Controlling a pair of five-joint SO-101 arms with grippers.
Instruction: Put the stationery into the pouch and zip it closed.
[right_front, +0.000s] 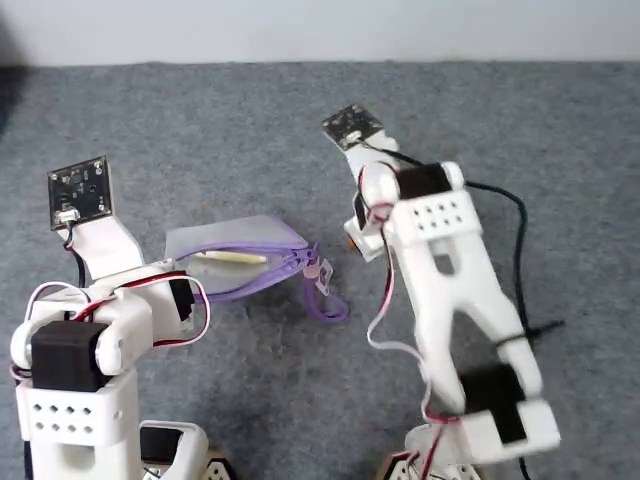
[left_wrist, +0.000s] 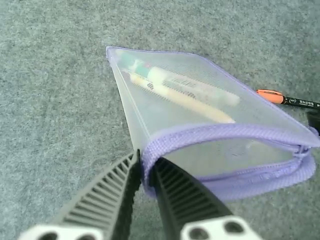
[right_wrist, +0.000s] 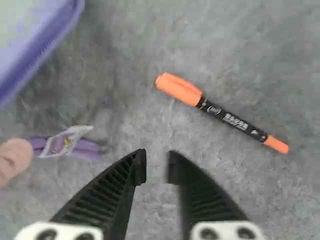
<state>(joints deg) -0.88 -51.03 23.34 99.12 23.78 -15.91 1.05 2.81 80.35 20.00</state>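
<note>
A translucent purple pouch (right_front: 238, 256) lies on the grey carpet with its zipper open and a few pens (left_wrist: 185, 95) inside. My left gripper (left_wrist: 145, 172) is shut on the pouch's purple zipper edge (left_wrist: 210, 134) at one end; in the high view this gripper (right_front: 186, 296) sits at the pouch's left end. An orange-capped black marker (right_wrist: 220, 112) lies on the carpet just beyond my right gripper (right_wrist: 156, 167), which hovers above it, open by a narrow gap and holding nothing. The same marker (left_wrist: 286, 99) lies past the pouch's far end.
The zipper pull with its purple strap (right_wrist: 67, 145) and a pink tag (right_wrist: 14, 159) lies beside the right gripper. The strap loop (right_front: 326, 300) trails off the pouch's right end. The right arm (right_front: 450, 270) leans over the marker. Bare carpet (right_front: 250, 120) stretches behind the pouch.
</note>
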